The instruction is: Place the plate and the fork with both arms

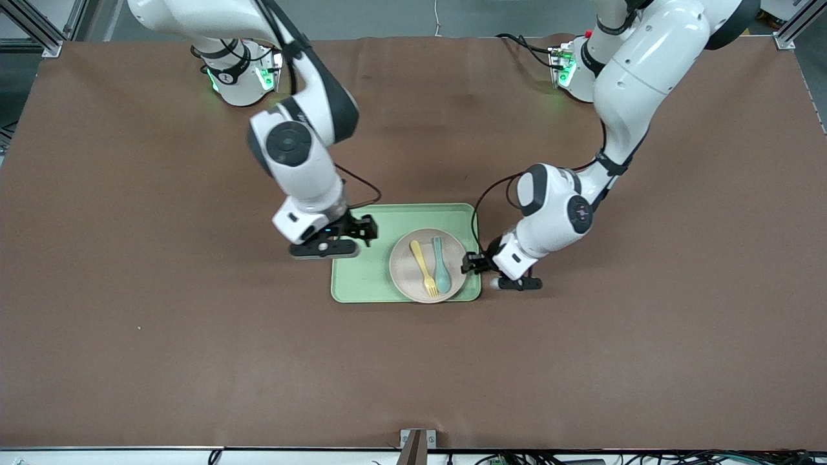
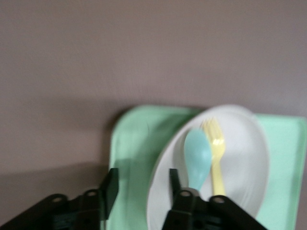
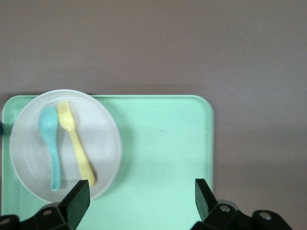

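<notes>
**Right hand closing in on the loaded tray, left hand leaving**

The plate (image 1: 428, 265) sat on the green tray (image 1: 362, 278), at the end of it toward the left arm, with the fork (image 1: 424, 268) and a teal spoon (image 1: 441, 265) lying side by side in it, tines and bowl pointing toward the front camera. That grouping probably explained the arms' poses: the right had the fork within short reach, and the left was done with the plate.

The left hand (image 1: 476, 263) was low at the plate's rim on the left arm's side, fingers (image 2: 109, 184) spread apart; in its wrist view they bracketed the plate's edge and a strip of tray, which it had just let go of and was backing away from. It held nothing now.

The right hand (image 1: 359, 229) hovered over the tray's bare end, also spread wide and empty (its wrist view showed open green between the fingers (image 3: 79, 196)). I judged it positioned to go for the fork, though it was not yet over it.

The worktop (image 1: 161, 323) was covered in plain brown matting. Aluminium frame posts (image 1: 39, 26) stood at the corners by the arms' bases.
</notes>
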Robot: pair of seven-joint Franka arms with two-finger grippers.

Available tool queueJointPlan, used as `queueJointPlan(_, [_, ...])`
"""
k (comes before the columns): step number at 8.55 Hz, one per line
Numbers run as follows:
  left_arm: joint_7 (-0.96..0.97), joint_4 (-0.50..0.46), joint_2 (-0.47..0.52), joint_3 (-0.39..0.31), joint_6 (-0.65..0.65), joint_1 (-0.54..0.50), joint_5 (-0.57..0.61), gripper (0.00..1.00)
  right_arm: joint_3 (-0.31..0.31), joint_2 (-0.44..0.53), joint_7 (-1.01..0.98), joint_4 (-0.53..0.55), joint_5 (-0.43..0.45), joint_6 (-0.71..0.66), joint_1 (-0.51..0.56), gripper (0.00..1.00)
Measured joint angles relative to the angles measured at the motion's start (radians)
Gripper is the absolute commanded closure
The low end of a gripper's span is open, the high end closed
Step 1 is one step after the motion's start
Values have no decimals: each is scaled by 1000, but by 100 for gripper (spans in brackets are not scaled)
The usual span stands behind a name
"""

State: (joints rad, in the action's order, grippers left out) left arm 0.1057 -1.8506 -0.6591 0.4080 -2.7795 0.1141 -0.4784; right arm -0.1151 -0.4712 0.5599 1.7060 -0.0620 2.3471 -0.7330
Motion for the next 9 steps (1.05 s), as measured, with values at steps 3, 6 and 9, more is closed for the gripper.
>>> queueJointPlan(3, [6,-4,199,-2,13,-168,0,0,-5,-213,37,-151,1,85,-80,18])
queueJointPlan(6, [16,-59,407,-11,260,-320,110,0,-10,-365,66,-295,2,85,-81,36])
queueJointPlan(9, [87,-63,561,-78,557,-364,393,0,-12,-402,68,-326,4,83,-88,38])
